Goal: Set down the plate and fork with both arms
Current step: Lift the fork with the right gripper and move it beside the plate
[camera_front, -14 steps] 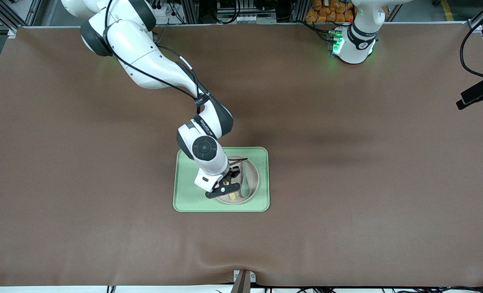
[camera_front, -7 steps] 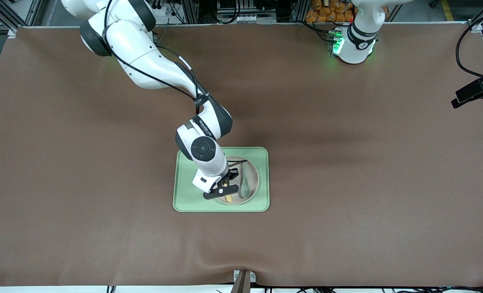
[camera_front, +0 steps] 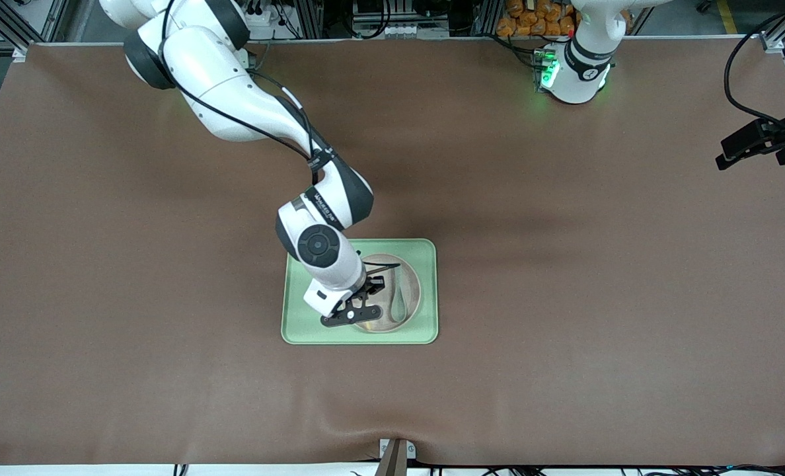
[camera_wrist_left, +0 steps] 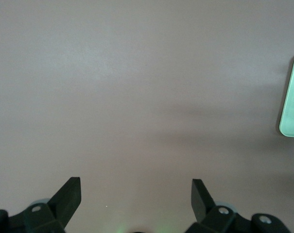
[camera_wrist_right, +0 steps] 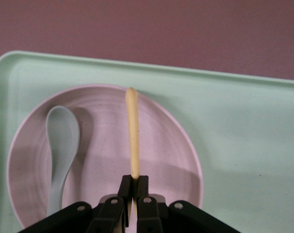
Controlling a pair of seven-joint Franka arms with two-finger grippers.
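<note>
The fork [camera_wrist_right: 132, 133] was pinched partway along between the jaws of the right gripper [camera_wrist_right: 133, 187], its yellow handle reaching out over the plate [camera_wrist_right: 166, 145]; the front camera did not show the fork, which the gripper covered. The plate lay in the green tray [camera_front: 300, 324], in the part of the tray toward the left arm's end of the desk [camera_front: 564, 297]. A grey-green spoon [camera_wrist_right: 60, 145] rested on the plate beside the fork, apart from it. The right gripper [camera_front: 356, 311] hung low over the plate, at the end of the right arm [camera_front: 234, 99]. The tray sat around the middle of the brown desk. The left gripper [camera_wrist_left: 134, 194] waited well away over bare desk near the left arm's end, its jaws spread wide with nothing between them.
</note>
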